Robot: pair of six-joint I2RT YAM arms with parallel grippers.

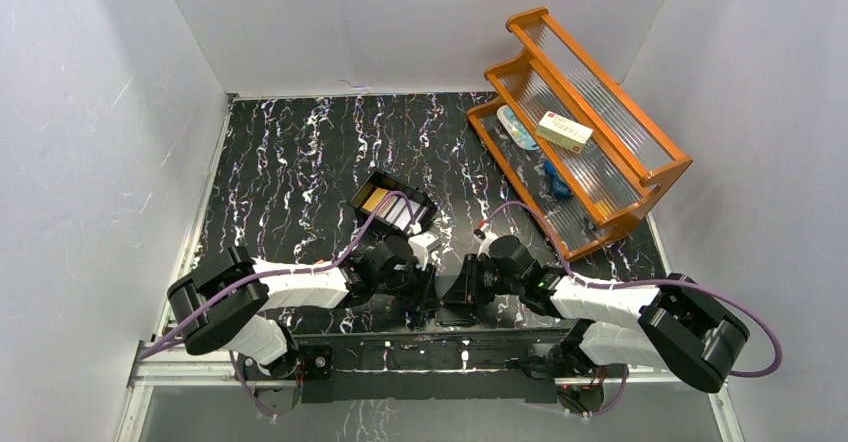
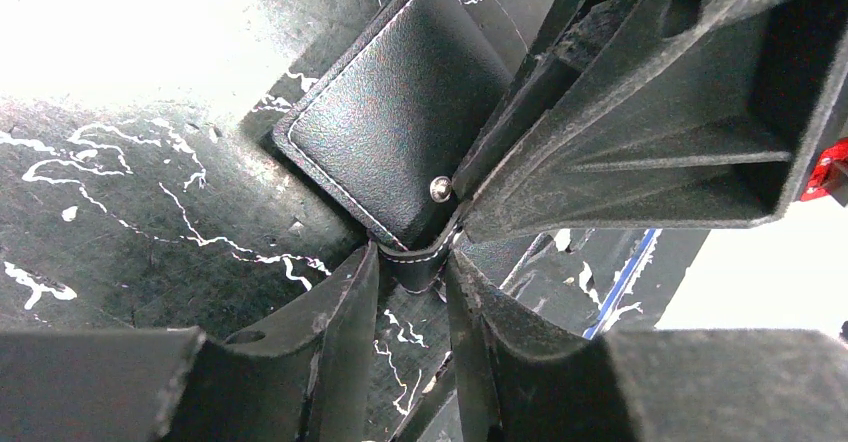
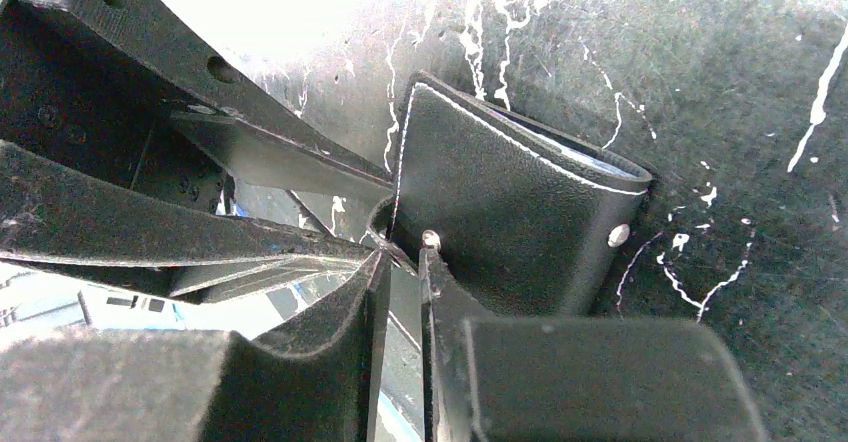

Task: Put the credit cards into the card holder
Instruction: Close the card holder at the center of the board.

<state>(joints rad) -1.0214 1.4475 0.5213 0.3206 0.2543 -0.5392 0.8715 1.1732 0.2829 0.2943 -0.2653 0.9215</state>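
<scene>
Left gripper (image 2: 412, 268) is pinched narrowly on the tab (image 2: 416, 258) of the card holder (image 2: 385, 122), lower centre of the overhead frame; right gripper (image 3: 400, 274) is nearly closed beside the stud (image 3: 430, 237) — hold not discernible. If pulls are mismatched, the tab may slip free — credit cards (image 1: 392, 205) lie above in the black box (image 1: 362, 194).

The white-and-black left arm (image 1: 295, 284) and right arm (image 1: 610, 302) are being held low and stretched inward from their bases, meeting tip to tip. The tab of the small black leather card holder (image 2: 390, 122) is being pinched by the black two-finger left gripper (image 2: 412, 262). The matching right gripper (image 3: 402, 257) is being held almost shut at its edge (a grip cannot be confirmed).
</scene>
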